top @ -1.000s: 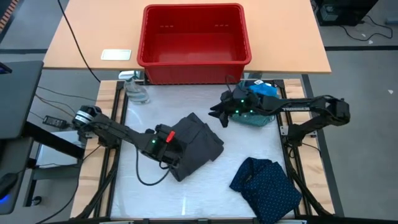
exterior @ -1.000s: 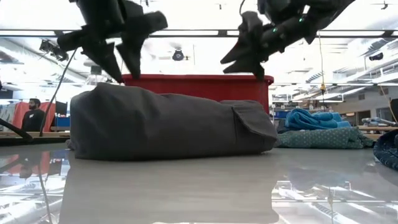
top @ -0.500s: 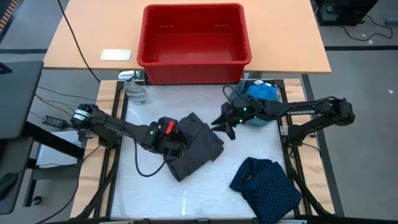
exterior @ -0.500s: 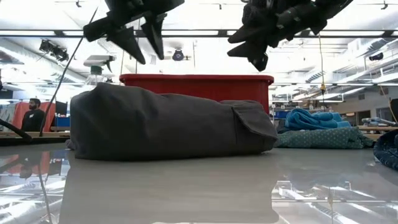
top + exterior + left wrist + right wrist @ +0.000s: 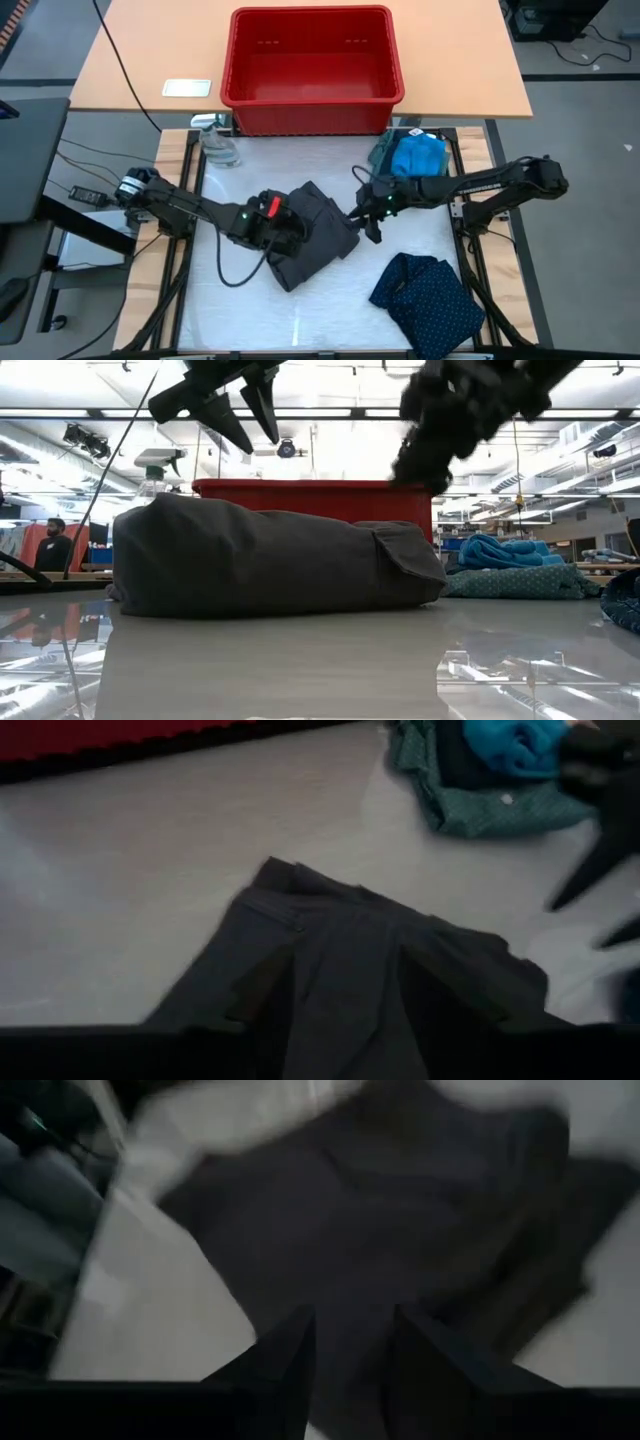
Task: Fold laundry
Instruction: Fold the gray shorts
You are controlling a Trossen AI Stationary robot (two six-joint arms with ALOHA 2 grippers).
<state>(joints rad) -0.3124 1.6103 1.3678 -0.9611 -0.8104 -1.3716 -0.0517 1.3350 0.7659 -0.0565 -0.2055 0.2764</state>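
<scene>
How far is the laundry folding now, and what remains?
Partly done. The grey garment lies folded mid-table; the dotted navy piece sits bunched near the front right. In hand: both grippers, left and right, hover at the grey garment, fingers apart, gripping nothing. Left: the blue and green pieces by the red bin.

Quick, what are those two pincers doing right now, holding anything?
Left pincer: open, empty, above the charcoal garment.
Right pincer: open, empty, near that garment's edge.

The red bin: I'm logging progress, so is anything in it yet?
Empty. The high view shows the red bin's bare floor, with no laundry inside.
</scene>
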